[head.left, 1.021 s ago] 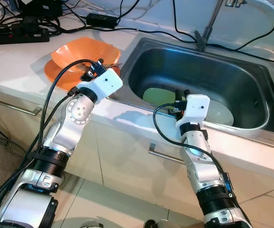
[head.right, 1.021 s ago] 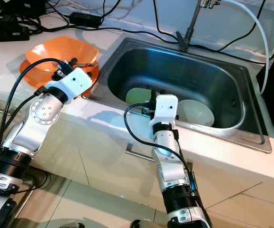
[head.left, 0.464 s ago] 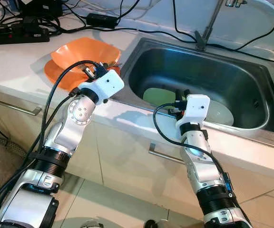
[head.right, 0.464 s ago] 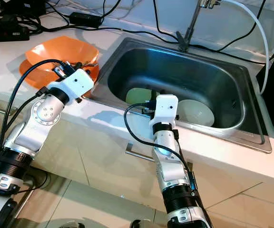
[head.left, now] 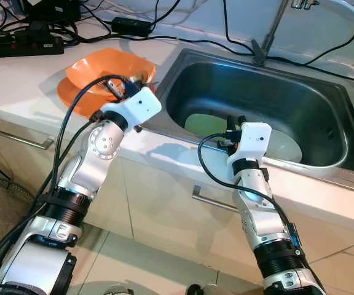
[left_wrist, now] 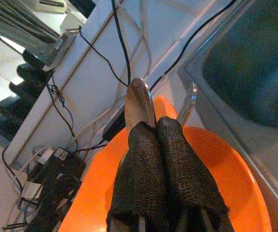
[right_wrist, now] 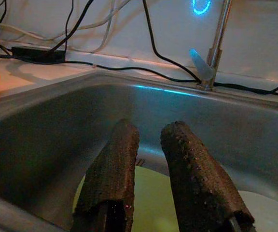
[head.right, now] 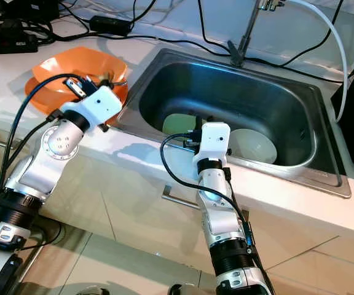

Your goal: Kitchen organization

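Observation:
An orange bowl [head.left: 97, 66] rests on an orange plate [head.left: 66, 93] on the counter, left of the steel sink [head.left: 275, 86]. Over the bowl's right rim, my left gripper [left_wrist: 156, 126] is shut on a metal spoon [left_wrist: 139, 101], whose bowl end sticks out past the fingertips. A second metal utensil [left_wrist: 189, 100] lies against the bowl's edge. My right gripper [right_wrist: 148, 129] hangs open inside the sink, holding nothing. It hovers above a pale green plate [head.left: 200, 125], and a white plate [head.left: 286, 147] lies beside it on the sink floor.
A faucet [head.left: 266, 37] stands behind the sink. Black cables and a power strip [head.left: 17, 44] run along the back of the white counter. Cabinet fronts with metal handles [head.left: 17, 138] sit below the counter edge.
My left wrist has turned and shifted slightly over the orange bowl with the spoon still held. The right arm has stayed put.

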{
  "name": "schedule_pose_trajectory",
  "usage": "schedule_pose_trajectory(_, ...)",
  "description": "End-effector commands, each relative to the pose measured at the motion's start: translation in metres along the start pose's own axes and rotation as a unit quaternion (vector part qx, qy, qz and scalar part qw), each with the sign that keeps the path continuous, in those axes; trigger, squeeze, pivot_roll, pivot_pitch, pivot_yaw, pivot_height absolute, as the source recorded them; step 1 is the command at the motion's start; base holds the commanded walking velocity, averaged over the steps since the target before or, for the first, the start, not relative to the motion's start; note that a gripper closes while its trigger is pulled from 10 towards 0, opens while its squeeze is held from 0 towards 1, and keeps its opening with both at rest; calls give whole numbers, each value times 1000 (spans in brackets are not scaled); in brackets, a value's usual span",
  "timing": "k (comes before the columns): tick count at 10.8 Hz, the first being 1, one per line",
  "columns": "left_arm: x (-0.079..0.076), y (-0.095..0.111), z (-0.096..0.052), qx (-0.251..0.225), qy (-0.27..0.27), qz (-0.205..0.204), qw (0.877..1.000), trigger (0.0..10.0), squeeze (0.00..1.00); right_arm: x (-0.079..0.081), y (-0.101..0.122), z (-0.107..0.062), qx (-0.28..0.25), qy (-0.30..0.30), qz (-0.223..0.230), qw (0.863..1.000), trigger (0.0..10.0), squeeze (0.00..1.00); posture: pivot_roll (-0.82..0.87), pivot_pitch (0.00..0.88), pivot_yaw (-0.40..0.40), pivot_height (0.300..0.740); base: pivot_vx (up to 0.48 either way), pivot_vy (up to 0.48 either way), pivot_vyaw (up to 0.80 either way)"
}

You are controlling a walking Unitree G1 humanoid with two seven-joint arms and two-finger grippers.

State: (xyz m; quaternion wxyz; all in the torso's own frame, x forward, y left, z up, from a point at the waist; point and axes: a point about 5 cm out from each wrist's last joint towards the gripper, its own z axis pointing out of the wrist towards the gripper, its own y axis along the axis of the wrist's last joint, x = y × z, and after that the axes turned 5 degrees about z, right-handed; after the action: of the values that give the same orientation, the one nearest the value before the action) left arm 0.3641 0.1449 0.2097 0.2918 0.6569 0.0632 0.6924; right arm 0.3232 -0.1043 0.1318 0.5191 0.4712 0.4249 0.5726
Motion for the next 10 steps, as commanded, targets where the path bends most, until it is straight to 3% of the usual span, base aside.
schedule_pose_trajectory(1, 4, 8, 3, -19, 10, 16, 1000, 0, 0, -4, -7, -1, 16, -7, -8, 1000, 10000, 0, 19, 70, -89, 740, 0, 0, 0)
schedule_pose_trajectory(4, 20, 25, 3, -65, 53, 71, 994, 0, 0, -4, -7, -1, 17, -8, -8, 1000, 10000, 0, 18, 70, -90, 740, 0, 0, 0)
schedule_pose_trajectory(5, 26, 38, 3, -112, 68, 67, 989, 10000, 0, -4, -7, -1, 16, -8, -9, 1000, 10000, 0, 18, 70, -90, 740, 0, 0, 0)
schedule_pose_trajectory(6, 27, 58, 3, -165, 55, -1, 985, 10000, 0, -4, -7, -1, 16, -8, -9, 1000, 10000, 0, 18, 70, -90, 740, 0, 0, 0)
schedule_pose_trajectory(7, 25, 87, -1, -239, 24, -61, 969, 10000, 0, -4, -7, -1, 16, -8, -10, 1000, 10000, 0, 18, 70, -90, 740, 0, 0, 0)
schedule_pose_trajectory(8, 21, 113, -7, -284, -11, -161, 945, 10000, 0, -4, -7, -1, 14, -8, -12, 1000, 10000, 0, 18, 70, -90, 740, 0, 0, 0)
schedule_pose_trajectory(9, 16, 126, -11, -308, -44, -200, 929, 10000, 0, -4, -6, -1, 13, -8, -12, 1000, 10000, 16, 18, 70, -90, 740, 0, 0, 0)
schedule_pose_trajectory(10, 16, 134, -13, -317, -61, -262, 909, 10000, 0, -5, -5, -1, 8, -6, -20, 1000, 10000, 1000, 16, 65, -88, 740, 0, 0, 0)
